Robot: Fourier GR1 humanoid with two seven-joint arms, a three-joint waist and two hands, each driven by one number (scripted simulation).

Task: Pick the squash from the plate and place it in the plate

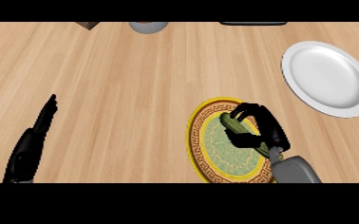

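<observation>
The long green squash [238, 129] lies on the round green plate with a yellow patterned rim [199, 144], towards its right half, running diagonally from upper left to lower right. The black right hand [263, 130] is over it, fingers and thumb curled round the squash so that only its upper end and a strip of its lower end show. The grey right forearm [294, 170] comes in from the lower edge, covering the plate's lower right rim.

Well apart, up and to the right, a plain white glossy plate [324, 78] sits at the right edge with nothing in it. Both plates rest on the light wooden plank-grained counter [126, 85].

The black left hand [35, 140] rests at the lower left, fingers straight and pointing up, holding nothing.

At the far edge of the counter a grey rounded object [148, 26], a brown corner [88, 25] and a dark flat strip [252, 23] are only partly visible.
</observation>
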